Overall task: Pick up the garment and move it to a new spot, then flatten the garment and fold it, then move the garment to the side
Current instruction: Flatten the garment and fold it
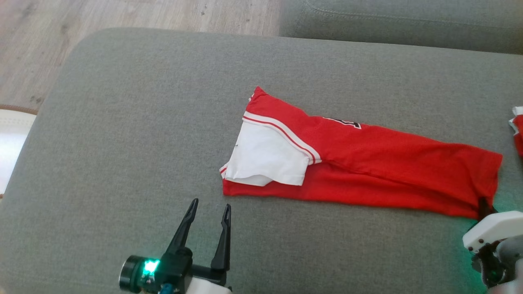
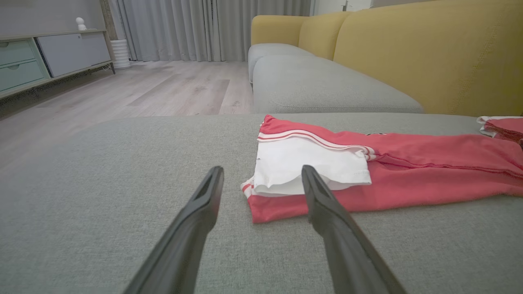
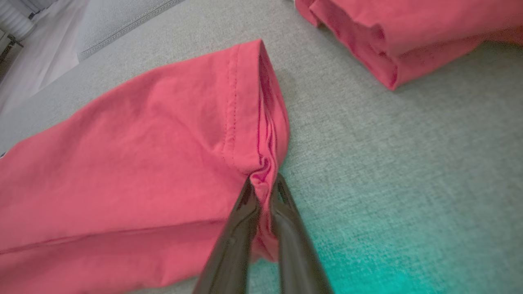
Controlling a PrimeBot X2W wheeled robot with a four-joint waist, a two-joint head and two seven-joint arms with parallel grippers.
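Observation:
The garment [image 1: 367, 163] is a red shirt with a white, red-striped sleeve [image 1: 269, 155], lying folded lengthwise on the grey cushion [image 1: 135, 122]. In the left wrist view the garment [image 2: 408, 171] lies ahead and to the right, its white sleeve [image 2: 306, 163] nearest. My left gripper [image 1: 208, 210] [image 2: 261, 179] is open, just short of the garment's near left corner, holding nothing. My right gripper [image 1: 484, 206] [image 3: 263, 185] is shut on the garment's hem corner [image 3: 265, 171] at the lower right end.
A second red piece of cloth [image 1: 518, 130] [image 3: 392, 36] lies at the cushion's right edge. Wooden floor [image 1: 81, 16] runs beyond the cushion's far left. A yellow sofa back [image 2: 429, 53] and another grey seat [image 2: 318, 81] stand behind.

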